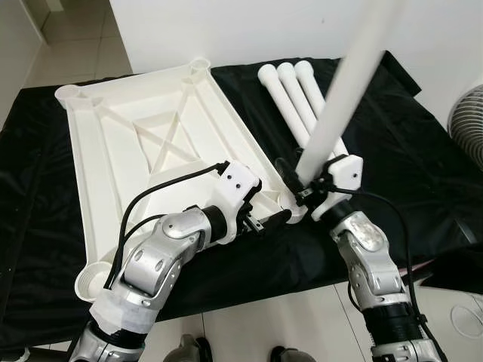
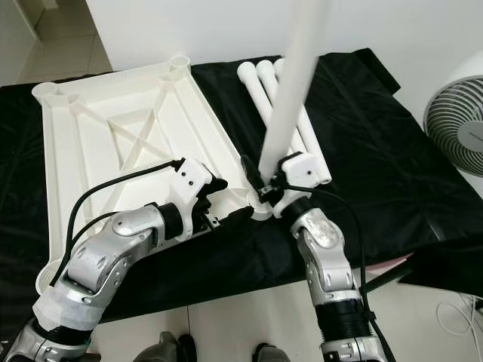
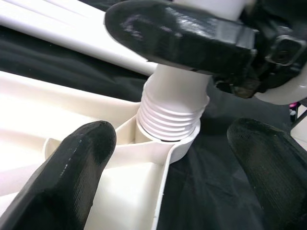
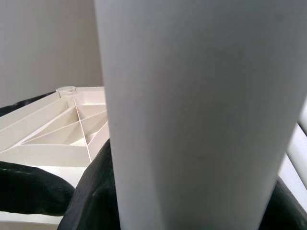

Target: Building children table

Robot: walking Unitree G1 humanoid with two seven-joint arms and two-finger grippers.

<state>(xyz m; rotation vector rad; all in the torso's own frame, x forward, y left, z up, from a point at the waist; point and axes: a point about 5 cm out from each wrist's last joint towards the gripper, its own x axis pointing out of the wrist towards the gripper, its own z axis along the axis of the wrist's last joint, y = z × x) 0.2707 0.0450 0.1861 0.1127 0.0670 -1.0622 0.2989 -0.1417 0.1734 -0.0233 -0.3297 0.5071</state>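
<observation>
At the near right corner of the upturned white tabletop, we are holding one white table leg upright in our right gripper, whose black fingers are closed around the shaft just above its threaded end. In the left wrist view, that threaded end is sitting in the round corner socket, with several ridges showing above the rim, so we are judging the leg only partly screwed in. The leg's long axis is running straight up out of the socket, leaning slightly, and the next turn depends on keeping it square to the tabletop. Our left gripper is lying just beside the socket, its fingers spread apart and grasping nothing. Three more legs are lying side by side on the black cloth beyond.
</observation>
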